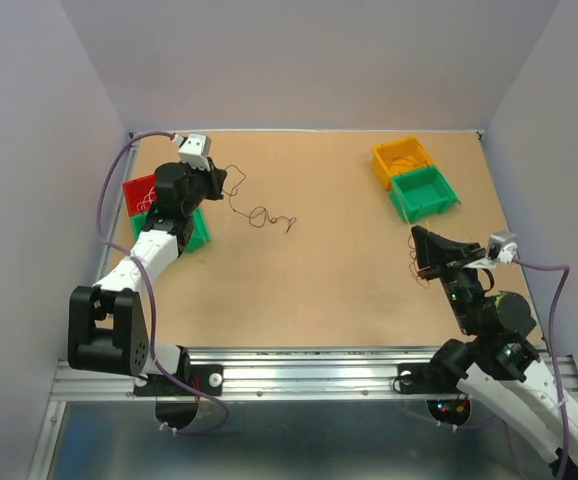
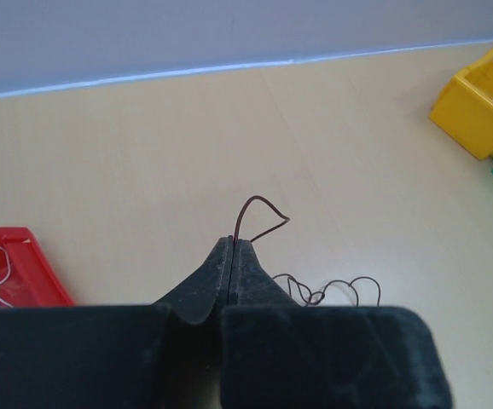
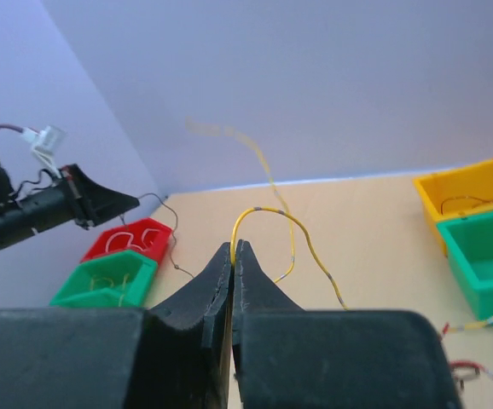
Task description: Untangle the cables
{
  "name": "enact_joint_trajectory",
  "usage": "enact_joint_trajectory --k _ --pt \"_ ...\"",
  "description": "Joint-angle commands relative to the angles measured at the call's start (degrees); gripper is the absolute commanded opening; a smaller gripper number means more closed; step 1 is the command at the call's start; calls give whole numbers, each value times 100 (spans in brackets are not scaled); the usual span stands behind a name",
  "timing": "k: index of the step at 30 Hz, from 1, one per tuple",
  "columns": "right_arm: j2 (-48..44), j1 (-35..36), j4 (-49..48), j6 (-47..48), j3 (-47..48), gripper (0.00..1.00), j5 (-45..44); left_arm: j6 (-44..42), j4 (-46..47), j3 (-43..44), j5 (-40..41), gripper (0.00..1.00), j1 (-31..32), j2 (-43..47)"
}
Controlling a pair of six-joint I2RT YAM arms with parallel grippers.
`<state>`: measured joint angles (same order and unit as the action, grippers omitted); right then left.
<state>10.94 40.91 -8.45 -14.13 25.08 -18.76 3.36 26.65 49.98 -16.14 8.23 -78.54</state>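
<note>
Left wrist: left gripper (image 2: 234, 244) clenched on the brown cable (image 2: 260, 215), with a small loop standing above the tips and the rest curled on the table (image 2: 144, 153) just to the right. Right wrist: right gripper (image 3: 234, 247) pinched shut on a yellow cable (image 3: 274, 213) arching upward; its far end blurs, possibly dangling. A red-white strand (image 3: 481, 372) shows at lower right.

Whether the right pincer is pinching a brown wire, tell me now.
No, the right pincer is shut on a yellow wire arcing from its tips.
</note>
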Motion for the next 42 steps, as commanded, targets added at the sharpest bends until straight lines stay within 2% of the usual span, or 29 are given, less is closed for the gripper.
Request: enact_joint_trajectory --k 1,4,10,11,12,13,14,17,19,22,23,26,29,36,42 --pt "1013 23 142 33 830 1 -322 -54 428 -119 -547 0 12 172" --pt "2103 23 229 68 1060 1 90 -63 577 -225 -908 0 38 260" --pt "3465 31 256 243 1227 12 1469 -264 586 -356 -1225 0 170 603" --pt "3607 23 256 296 1236 20 1646 -300 595 -392 -1181 0 257 682" --pt "3721 23 247 384 1245 32 1839 -309 604 -410 -1163 0 293 726" --pt "3827 23 247 472 1262 49 2111 -309 621 -445 -1172 0 328 770" --pt "4106 23 238 638 1341 75 2427 -466 630 -471 -1172 0 372 840" --pt "4547 23 11 753 1578 89 2474 -572 648 -533 -1233 0 486 972" --pt "4793 23 -365 998 1701 94 2840 -582 648 -568 -1269 0 548 1086" --pt "5338 23 -1016 1359 1650 94 3343 -555 648 -594 -1356 0 566 1218" --pt "5505 31 -1680 1621 1493 89 3527 -547 648 -603 -1365 0 566 1288" --pt "6146 23 -2903 1904 1333 88 3844 -485 578 -586 -1584 0 574 1464" --pt "6823 23 -3119 1984 1866 82 4064 -476 341 -471 -1882 0 583 1631" --pt "8318 23 -4118 2020 2501 82 4899 -520 -11 -295 -2296 0 601 2097" --pt "9477 49 -5052 1712 3037 80 4900 -511 -99 -304 -2490 0 601 2361"
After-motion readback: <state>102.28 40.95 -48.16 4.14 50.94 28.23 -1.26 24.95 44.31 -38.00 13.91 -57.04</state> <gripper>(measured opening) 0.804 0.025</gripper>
